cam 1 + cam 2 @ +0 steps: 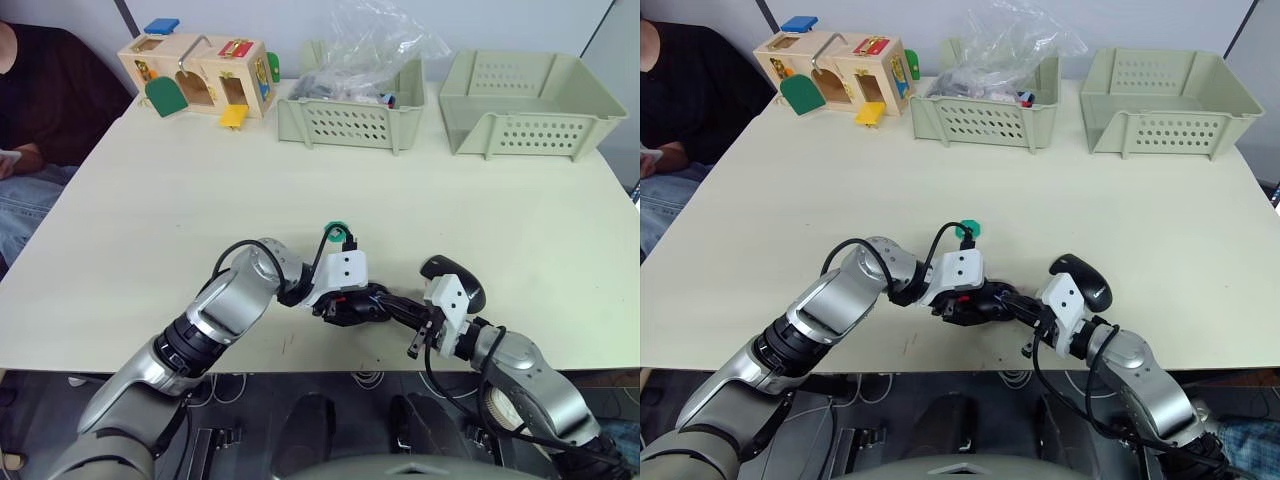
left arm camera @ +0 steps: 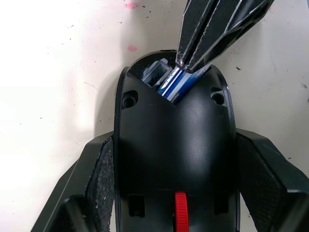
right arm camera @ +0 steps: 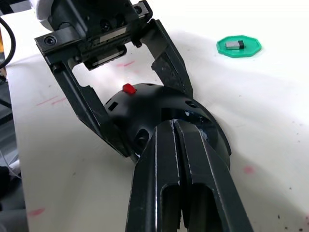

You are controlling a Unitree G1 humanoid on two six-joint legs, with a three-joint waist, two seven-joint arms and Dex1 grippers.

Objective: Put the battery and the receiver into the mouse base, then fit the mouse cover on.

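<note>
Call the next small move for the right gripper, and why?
Probably press the battery down flat, then let go. The right gripper holds it tilted, one end in the slot at the back of the mouse base. The left gripper clamps the base on both sides. The mouse cover waits beside the right arm.

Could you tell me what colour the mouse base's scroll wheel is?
Red scroll wheel, clearest in the left wrist view.

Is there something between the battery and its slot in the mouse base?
Nothing visible. The right gripper presses the battery into the open slot of the mouse base, which the left gripper clamps.
</note>
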